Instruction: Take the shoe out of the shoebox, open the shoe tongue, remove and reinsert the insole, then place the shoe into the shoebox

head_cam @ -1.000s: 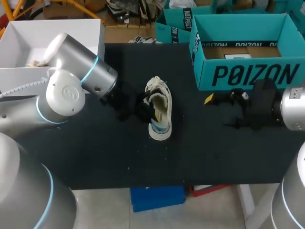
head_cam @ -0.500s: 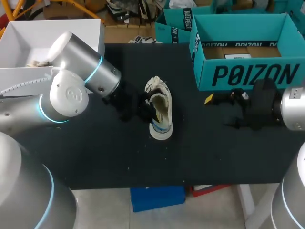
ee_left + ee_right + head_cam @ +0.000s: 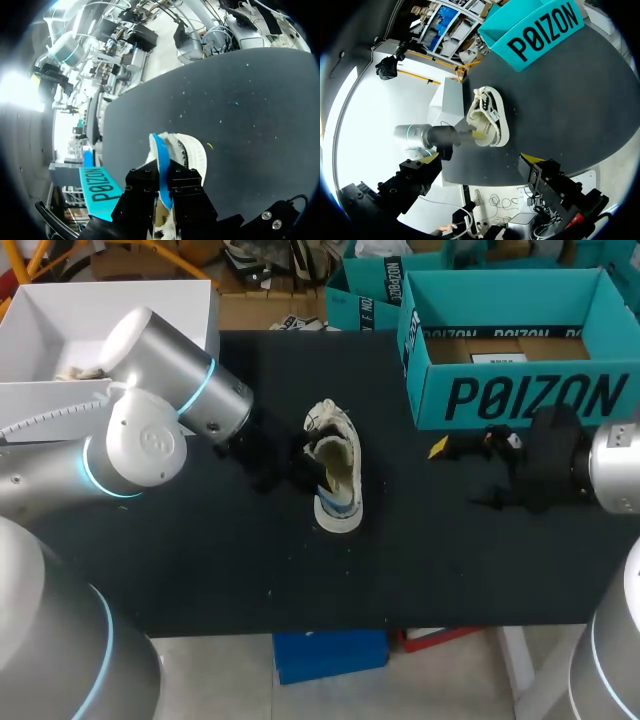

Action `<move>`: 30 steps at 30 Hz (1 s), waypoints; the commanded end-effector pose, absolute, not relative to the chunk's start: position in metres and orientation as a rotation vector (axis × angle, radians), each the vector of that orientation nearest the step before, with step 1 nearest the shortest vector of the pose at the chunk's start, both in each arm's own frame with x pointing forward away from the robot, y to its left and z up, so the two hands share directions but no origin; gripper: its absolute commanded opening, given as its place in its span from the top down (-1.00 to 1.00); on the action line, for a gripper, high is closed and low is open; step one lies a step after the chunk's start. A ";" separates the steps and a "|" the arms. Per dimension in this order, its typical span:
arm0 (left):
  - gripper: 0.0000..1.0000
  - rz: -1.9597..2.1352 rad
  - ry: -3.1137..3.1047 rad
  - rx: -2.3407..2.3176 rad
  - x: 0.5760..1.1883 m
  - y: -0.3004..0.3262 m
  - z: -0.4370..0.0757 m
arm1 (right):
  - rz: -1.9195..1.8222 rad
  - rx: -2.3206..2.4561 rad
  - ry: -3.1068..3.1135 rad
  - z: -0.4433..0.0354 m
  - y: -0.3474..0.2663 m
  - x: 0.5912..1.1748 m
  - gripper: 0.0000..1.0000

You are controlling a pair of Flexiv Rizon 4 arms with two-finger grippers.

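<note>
Your left fingers (image 3: 161, 176) are drawn narrow and pinch a thin blue strip (image 3: 158, 149) that stands on edge between them, pressed from both sides. It rises out of the white shoe (image 3: 335, 475), so I judge it to be the insole's edge, though it could be part of the lining, and the left wrist view does not settle that. The shoe lies near the middle of the dark worktop (image 3: 450, 560), its laced end pointing toward the far edge and its heel toward you. The left arm comes in at its side and reaches into the opening. Your right fingers (image 3: 479, 159) are spread wide and hold nothing. They hang over the worktop well apart from the shoe, just in front of the teal shoebox (image 3: 520, 395). The shoebox stands open at the far right corner, and only brown card and a white label show inside. As for progress, the shoe is out of the shoebox and its mouth looks open enough to reach into, so those first steps look done. You appear to be at the insole step. I cannot tell whether the insole is coming out or going back in. Seating the insole flat and returning the shoe to the shoebox are left.
</note>
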State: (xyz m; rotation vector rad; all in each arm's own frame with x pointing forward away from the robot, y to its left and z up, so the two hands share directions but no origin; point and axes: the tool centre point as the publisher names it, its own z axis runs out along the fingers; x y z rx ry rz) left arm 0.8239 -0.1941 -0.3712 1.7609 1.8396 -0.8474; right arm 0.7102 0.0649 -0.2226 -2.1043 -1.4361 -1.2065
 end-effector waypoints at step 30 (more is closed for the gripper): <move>1.00 -0.743 1.886 1.709 0.856 -0.217 -0.376 | -1.205 -2.105 -1.436 -0.222 0.065 0.710 -1.00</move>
